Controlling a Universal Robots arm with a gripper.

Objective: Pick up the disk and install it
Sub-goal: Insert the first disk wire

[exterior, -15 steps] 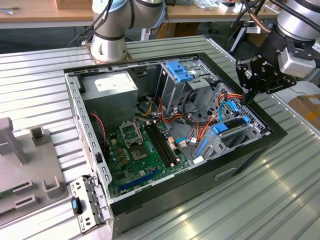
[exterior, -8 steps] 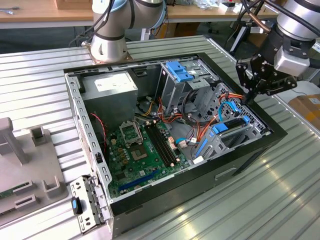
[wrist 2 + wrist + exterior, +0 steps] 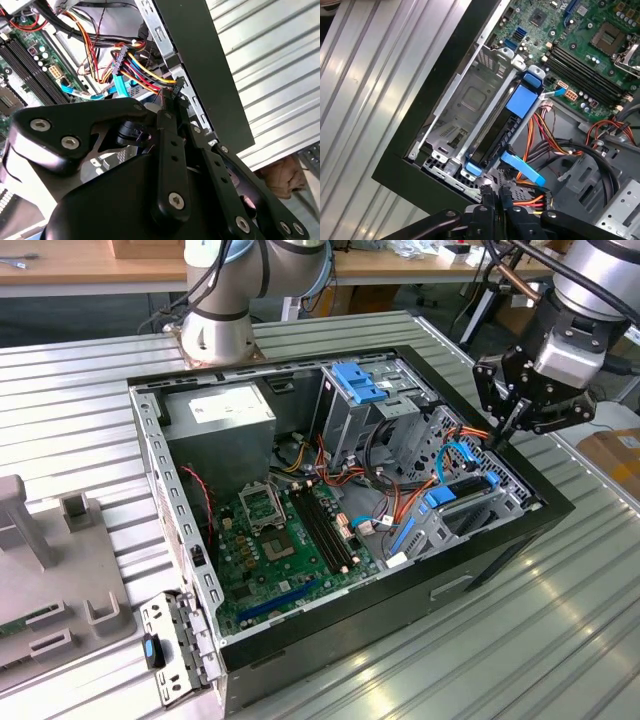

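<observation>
The disk point(image 3: 492, 132) stands on edge in the drive bay at the case's corner, its dark side showing and its bright blue carrier point(image 3: 522, 100) over the upper edge. In the exterior view the blue carrier point(image 3: 441, 498) sits low in the bay on that view's right side of the case. My gripper point(image 3: 507, 428) hangs just above the case's right rim, over that bay, with its fingers together. In both wrist views the fingertips point(image 3: 487, 194) meet beside a black connector point(image 3: 178, 83) on a bundle of coloured wires point(image 3: 142, 67). I cannot tell whether they pinch it.
The open black case point(image 3: 330, 625) lies on a ribbed metal table point(image 3: 560, 630). Inside are a green motherboard point(image 3: 280, 535), a grey power-supply box point(image 3: 222, 415) and a tall cage with a blue bracket point(image 3: 356, 383). A grey fixture point(image 3: 50, 570) and a loose bracket point(image 3: 172, 652) lie at the exterior view's left.
</observation>
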